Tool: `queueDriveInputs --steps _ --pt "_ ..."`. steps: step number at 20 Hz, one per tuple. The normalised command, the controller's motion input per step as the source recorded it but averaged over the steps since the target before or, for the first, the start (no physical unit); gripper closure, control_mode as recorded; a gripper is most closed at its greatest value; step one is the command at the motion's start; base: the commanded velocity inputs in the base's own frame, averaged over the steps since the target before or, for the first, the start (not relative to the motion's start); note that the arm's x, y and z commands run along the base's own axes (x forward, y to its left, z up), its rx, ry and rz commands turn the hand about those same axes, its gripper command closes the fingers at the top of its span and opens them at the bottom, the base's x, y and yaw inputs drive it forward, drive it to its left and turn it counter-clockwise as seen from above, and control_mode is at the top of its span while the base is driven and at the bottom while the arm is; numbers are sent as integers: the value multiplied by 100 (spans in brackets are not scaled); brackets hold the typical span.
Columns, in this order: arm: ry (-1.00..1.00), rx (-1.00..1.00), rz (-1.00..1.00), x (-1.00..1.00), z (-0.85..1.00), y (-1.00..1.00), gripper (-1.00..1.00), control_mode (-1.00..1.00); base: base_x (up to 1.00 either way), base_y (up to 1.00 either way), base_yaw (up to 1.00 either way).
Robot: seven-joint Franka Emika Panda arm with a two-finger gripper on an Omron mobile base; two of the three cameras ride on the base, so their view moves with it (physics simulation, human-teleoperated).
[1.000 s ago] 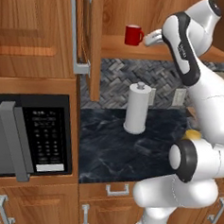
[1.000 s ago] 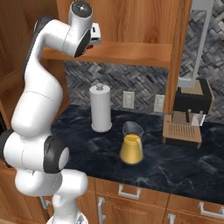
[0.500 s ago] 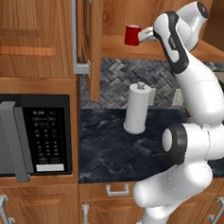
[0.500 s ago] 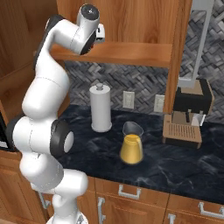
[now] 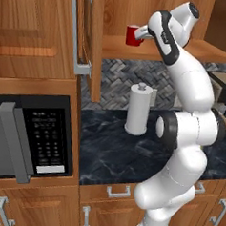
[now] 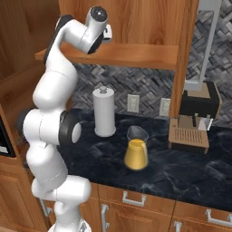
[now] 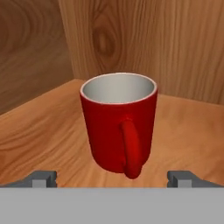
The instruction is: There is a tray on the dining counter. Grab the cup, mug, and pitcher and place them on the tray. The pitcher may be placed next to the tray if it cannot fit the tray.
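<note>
The red mug stands upright on a wooden cabinet shelf, its handle turned toward the hand camera. In the left base view the mug sits at the shelf's left end. My gripper reaches it from the right. In the hand view the gripper is open, with a fingertip low on each side of the mug and nothing held. The pitcher, clear glass with a yellow-orange body, stands on the black counter. The tray, the cup and the dining counter are out of view.
A white paper-towel roll stands on the counter under the shelf, left of the pitcher. A coffee machine sits at the right. An open cabinet door hangs left of the mug, above a microwave.
The arm has stretched left along the shelf and brought the gripper close to the mug. The jaws stayed open. Mug, pitcher and roll have not moved.
</note>
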Motion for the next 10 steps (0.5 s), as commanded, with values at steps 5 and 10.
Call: queueDriveInputs --steps 5,10 --pt "0 0 0 41 0 0 -100 -100 0 0 0" --pt "1 0 0 34 0 0 -100 -100 0 0 0"
